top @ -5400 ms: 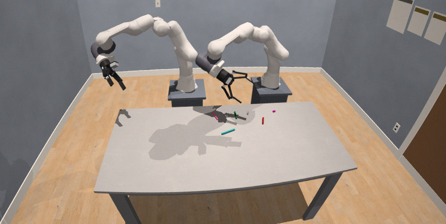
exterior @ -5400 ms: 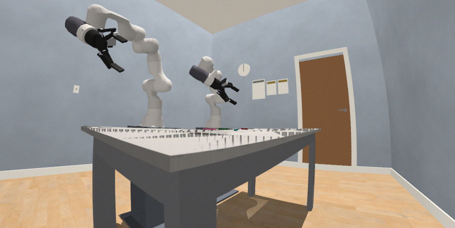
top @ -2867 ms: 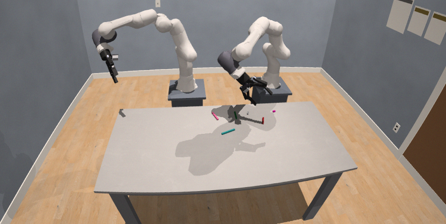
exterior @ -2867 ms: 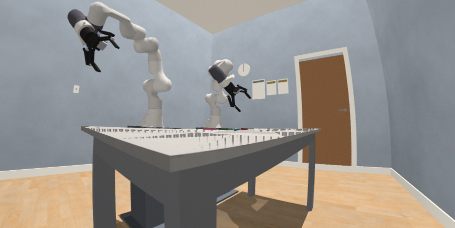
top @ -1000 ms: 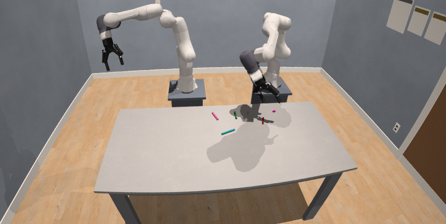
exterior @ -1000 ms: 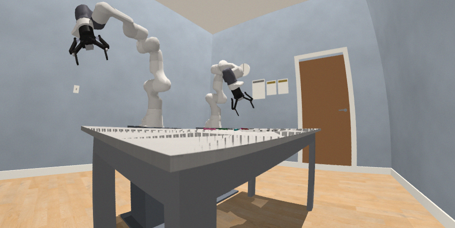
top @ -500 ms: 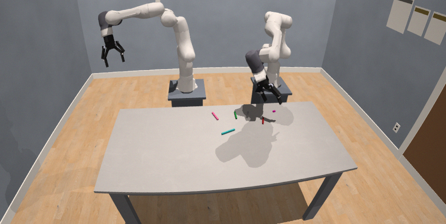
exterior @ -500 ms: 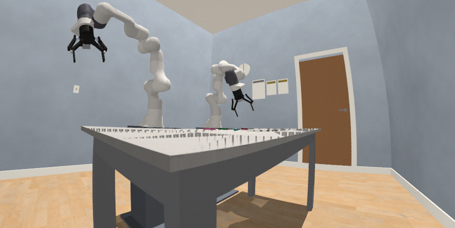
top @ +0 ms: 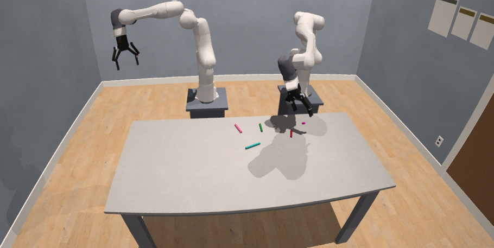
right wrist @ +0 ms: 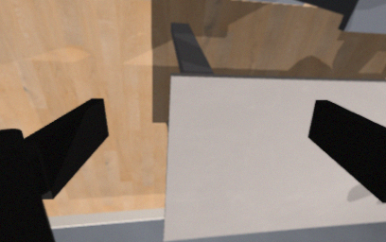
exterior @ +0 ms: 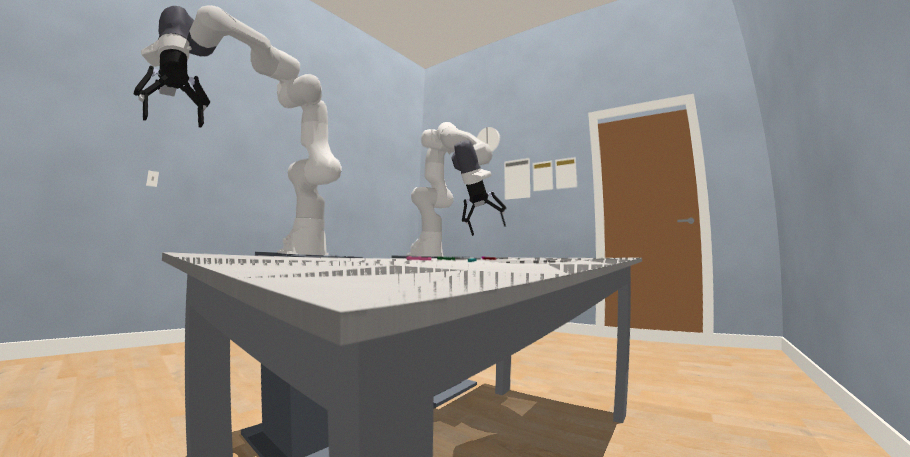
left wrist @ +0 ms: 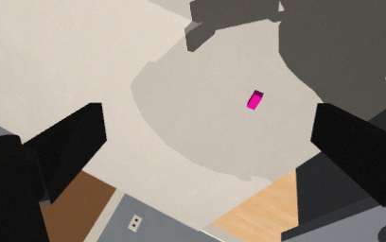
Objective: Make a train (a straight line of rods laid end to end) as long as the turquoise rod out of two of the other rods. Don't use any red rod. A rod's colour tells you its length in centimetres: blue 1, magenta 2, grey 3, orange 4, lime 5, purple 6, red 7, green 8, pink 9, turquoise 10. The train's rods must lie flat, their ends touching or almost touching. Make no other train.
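Robotics lab or test room: two white arms on grey pedestals (top: 221,105) behind a plain table (top: 193,184) (exterior: 340,327). Blue-grey walls, wood floor, papers pinned up (three, too small to read).

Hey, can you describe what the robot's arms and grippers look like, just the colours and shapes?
Both arms are white, with smooth, rounded segments and a dark grey section near the wrist. The left gripper and right gripper are black, each with two jointed fingers ending in flat, angular tips. I can't make out any cables or markings.
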Action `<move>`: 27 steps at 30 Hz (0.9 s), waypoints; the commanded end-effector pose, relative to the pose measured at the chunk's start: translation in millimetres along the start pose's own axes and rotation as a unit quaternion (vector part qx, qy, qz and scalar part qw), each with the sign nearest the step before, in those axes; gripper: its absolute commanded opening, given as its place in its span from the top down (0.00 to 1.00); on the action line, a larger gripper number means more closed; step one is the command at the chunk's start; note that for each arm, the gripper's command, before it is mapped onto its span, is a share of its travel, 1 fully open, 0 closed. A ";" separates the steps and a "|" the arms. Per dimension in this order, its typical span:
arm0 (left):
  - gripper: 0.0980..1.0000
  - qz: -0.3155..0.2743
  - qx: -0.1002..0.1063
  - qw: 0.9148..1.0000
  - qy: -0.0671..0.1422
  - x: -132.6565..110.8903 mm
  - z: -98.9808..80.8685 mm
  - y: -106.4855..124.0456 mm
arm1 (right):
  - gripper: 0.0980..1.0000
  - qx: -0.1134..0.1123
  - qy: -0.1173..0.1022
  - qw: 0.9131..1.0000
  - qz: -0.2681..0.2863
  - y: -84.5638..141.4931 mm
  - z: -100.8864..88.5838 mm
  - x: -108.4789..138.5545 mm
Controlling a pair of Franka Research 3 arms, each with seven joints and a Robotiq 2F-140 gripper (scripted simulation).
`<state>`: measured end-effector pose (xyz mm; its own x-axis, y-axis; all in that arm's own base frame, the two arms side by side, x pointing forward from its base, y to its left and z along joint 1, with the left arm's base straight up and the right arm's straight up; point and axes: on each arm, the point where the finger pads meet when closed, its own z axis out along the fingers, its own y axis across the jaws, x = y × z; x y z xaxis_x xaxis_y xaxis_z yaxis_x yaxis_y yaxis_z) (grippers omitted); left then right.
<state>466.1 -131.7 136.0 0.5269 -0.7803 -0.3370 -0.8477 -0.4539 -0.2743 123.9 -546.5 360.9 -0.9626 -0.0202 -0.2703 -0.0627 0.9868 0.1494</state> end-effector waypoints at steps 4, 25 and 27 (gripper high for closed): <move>0.00 0.054 -0.017 0.998 0.023 -1.0 4.6 5.8 | 0.00 0.014 0.020 0.995 -0.095 -1.3 -11.6 19.2; 0.00 0.108 -0.050 0.991 0.062 -17.3 21.2 23.9 | 0.00 0.028 0.073 0.977 -0.201 0.4 -41.0 61.9; 0.00 0.118 -0.056 0.989 0.071 -20.3 24.4 27.9 | 0.00 0.028 0.075 0.975 -0.205 0.5 -42.4 63.7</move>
<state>434.1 -115.9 115.0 0.3856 -0.8816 -0.2723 -0.9225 -0.3624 -0.1331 56.1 -552.8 383.1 -0.9223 -0.3510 -0.1620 -0.3592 0.9329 0.0239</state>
